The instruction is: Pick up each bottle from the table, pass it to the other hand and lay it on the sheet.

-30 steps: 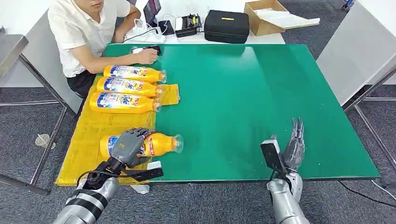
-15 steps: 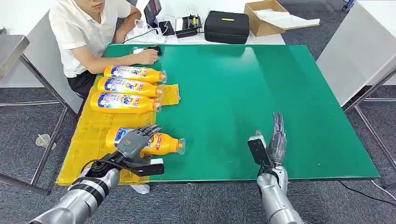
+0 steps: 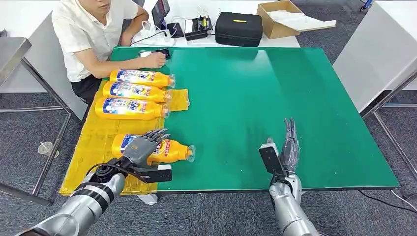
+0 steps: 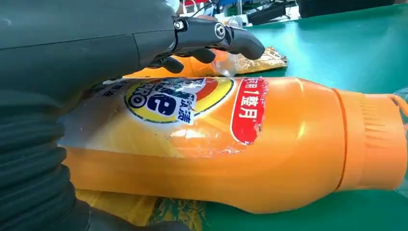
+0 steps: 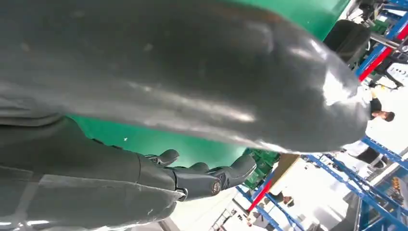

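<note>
The green table carries a yellow sheet along its left edge, and a person sits at the far left corner with one hand resting on the table. Three orange bottles lie side by side on the far part of the sheet, caps pointing to the right. A fourth bottle lies on its side at the near end, its body on the sheet and its cap over the green surface. The left arm reaches in from below at a low angle, and the left hand is placed over the label of this bottle, fingers stretched out and slightly apart, not curled around it. The right hand stands upright above the near edge of the table, fingers straight, close together, holding nothing.
</note>
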Robot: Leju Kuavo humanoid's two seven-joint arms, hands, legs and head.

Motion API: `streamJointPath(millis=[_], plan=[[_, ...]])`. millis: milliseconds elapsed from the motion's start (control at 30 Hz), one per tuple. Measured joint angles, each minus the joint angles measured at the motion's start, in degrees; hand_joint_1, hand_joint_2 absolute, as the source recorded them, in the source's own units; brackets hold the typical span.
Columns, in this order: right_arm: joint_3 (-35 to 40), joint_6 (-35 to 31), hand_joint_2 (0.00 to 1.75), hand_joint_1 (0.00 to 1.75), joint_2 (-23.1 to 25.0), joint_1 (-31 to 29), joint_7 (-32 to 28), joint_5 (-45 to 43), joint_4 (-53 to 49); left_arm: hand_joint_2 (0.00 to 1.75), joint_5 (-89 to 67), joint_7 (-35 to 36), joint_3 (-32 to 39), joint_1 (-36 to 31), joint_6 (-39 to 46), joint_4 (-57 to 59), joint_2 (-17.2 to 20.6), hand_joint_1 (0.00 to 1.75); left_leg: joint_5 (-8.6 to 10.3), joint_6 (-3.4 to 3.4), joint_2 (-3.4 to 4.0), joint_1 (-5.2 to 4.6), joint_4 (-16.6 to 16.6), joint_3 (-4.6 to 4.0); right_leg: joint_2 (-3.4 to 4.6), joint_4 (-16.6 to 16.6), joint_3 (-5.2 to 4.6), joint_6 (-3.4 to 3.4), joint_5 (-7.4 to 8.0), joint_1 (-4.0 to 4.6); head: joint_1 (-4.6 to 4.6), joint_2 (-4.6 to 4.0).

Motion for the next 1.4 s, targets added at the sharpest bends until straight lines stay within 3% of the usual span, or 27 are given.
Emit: streamJointPath(millis=[300, 633, 967, 1067, 1133, 1200, 1400], plan=[[1.25, -0.04, 0.00, 0.00, -0.20, 0.00, 0.00, -3.06, 0.07, 1.75, 12.70, -7.56, 0.68, 0.01, -8.79, -3.65, 0.42, 0.00, 0.00, 0.00, -0.01, 0.00, 0.00, 0.05, -0.01, 0.00, 0.06, 0.00, 0.00, 0.00, 0.00, 0.00], [2.88, -0.07, 0.00, 0.00, -0.70, 0.15, 0.00, -5.07, -0.22, 1.75, 19.32, -9.59, 0.44, 3.98, -8.55, -17.51, 2.08, 0.00, -0.01, 0.00, 0.00, 0.00, 0.01, -0.03, 0.00, 0.00, -0.05, 0.00, -0.01, 0.00, 0.00, 0.00], [3.50, 0.17, 0.00, 0.00, -0.94, 0.32, -0.02, -6.15, -0.67, 1.75, 20.38, -10.53, -0.13, 5.25, -7.79, -21.02, 2.93, 0.00, -0.01, 0.00, 0.00, 0.00, 0.02, -0.03, 0.00, 0.00, -0.06, 0.01, -0.01, -0.01, 0.00, 0.00], [4.35, 5.59, 0.00, 0.00, -0.30, 4.98, -0.07, -18.87, -10.54, 1.75, 30.03, -14.41, 1.75, 10.14, -0.22, -27.03, 0.91, 0.00, -0.03, 0.02, -0.12, -0.07, 0.02, -0.08, -0.09, 0.00, -0.04, 0.02, -0.07, -0.06, -0.04, 0.00], [4.15, 11.17, 0.00, 0.00, 1.76, 7.52, 1.76, -26.91, -18.48, 1.75, 42.41, -11.18, 2.62, 14.94, 3.91, -34.67, -2.33, 0.00, -0.16, -0.04, -0.02, -0.03, 0.02, -0.12, -0.02, -0.03, -0.07, 0.01, -0.08, -0.02, 0.05, 0.00], [4.02, 9.90, 0.00, 0.00, 4.18, 9.79, 5.08, -26.91, -22.83, 1.75, 51.55, -7.75, 2.60, 18.28, 3.58, -39.96, -4.18, 0.00, -0.32, -0.04, 0.09, -0.05, 0.01, -0.09, 0.12, -0.05, -0.19, 0.00, -0.10, -0.04, -0.02, 0.00], [3.94, 8.74, 0.00, 0.00, 6.93, 12.56, 5.22, -28.13, -29.04, 1.75, 55.21, -7.28, 2.88, 22.44, 3.50, -47.91, -5.77, 0.00, -0.28, -0.08, 0.06, 0.04, -0.02, -0.16, 0.10, -0.04, -0.27, -0.07, -0.14, 0.03, 0.00, 0.00]])
